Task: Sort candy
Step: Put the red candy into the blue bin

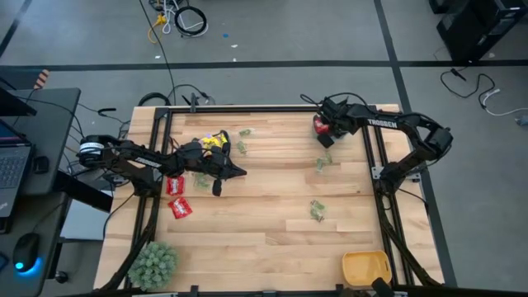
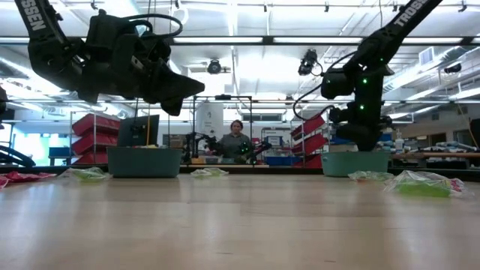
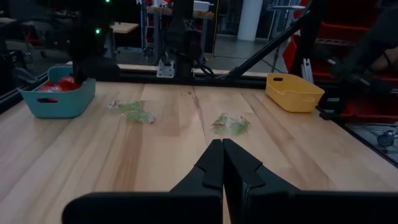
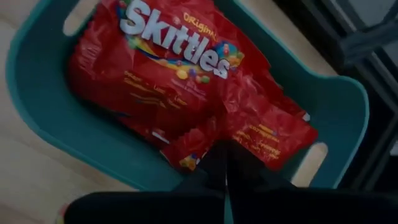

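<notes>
Two shiny red candy packets [image 4: 174, 68] lie in a teal bin [image 4: 37, 106] at the table's far right. My right gripper [image 4: 225, 152] points steeply down over them, shut, with nothing between its fingers. My left gripper [image 3: 222, 144] hovers level above the table's left middle, shut and empty. Two red packets [image 1: 177, 196] lie flat on the wood beneath the left arm. Yellow packets [image 1: 216, 142] show beside that arm. Pale green packets [image 1: 317, 210] lie scattered on the table. My right gripper's shut fingertips [image 4: 214, 163] stand over the lower red packet's edge [image 4: 193, 146] in the bin, coming from above. The fingers themselves hide the spot, so I cannot tell whether they touch the packet.
A yellow-orange bin [image 1: 367, 268] stands at the near right corner. A fuzzy green plant [image 1: 153, 262] sits at the near left. A second teal bin [image 2: 144, 161] stands at the far left. Bare wood lies across the table's middle and near side. A person sits beyond the far edge [image 2: 237, 142].
</notes>
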Controlling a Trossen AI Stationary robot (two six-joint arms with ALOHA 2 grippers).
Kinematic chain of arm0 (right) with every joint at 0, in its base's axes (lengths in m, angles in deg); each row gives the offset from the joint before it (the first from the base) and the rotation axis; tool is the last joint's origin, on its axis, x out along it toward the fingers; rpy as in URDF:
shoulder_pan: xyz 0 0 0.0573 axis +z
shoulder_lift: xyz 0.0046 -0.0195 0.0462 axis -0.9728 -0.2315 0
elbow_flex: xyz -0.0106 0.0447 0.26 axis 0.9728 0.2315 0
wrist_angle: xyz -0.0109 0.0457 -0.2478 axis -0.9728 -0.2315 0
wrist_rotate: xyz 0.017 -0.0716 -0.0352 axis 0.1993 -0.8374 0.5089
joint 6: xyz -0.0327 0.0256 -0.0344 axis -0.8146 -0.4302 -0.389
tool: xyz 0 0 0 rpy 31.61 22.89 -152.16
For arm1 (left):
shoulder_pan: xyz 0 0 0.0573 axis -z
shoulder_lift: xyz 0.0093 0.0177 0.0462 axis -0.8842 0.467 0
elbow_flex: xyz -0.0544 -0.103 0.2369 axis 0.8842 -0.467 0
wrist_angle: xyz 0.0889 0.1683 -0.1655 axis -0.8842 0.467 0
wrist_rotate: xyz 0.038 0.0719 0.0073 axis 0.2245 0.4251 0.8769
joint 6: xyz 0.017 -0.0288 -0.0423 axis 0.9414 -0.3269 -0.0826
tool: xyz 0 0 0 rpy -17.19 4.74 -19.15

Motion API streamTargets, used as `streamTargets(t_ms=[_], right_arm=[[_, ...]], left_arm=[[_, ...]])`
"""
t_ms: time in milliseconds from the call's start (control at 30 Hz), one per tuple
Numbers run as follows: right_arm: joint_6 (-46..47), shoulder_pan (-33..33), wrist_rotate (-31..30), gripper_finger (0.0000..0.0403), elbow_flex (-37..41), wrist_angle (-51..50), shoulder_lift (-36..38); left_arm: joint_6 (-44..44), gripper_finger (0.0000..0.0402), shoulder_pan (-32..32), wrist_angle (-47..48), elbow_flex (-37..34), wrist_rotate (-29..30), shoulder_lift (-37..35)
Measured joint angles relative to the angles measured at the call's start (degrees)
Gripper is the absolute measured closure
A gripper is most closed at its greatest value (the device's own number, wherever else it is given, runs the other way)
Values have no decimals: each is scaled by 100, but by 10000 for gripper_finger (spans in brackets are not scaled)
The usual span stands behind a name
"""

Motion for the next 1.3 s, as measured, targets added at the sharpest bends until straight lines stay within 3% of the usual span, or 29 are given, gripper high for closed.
streamTargets(t_ms=[233,367,600,867,1133,1300], right_arm=[[-79,2,5,402,-82,222,86],[-160,7,-6,402,-223,158,447],[-191,354,592,403,-56,521,1549],[39,1510,627,403,556,1971,2215],[286,2611,487,403,729,2922,2059],[290,2957,421,403,729,3175,1856]], left_arm=[[0,402,-27,93,6,44,-2],[-116,401,-134,781,233,-182,-49],[296,401,-144,3802,1035,-137,-585],[347,401,211,8049,2089,1169,-1286],[-1200,402,994,11133,2657,1548,-1423],[-2684,401,1279,11948,2461,1864,-1442]])
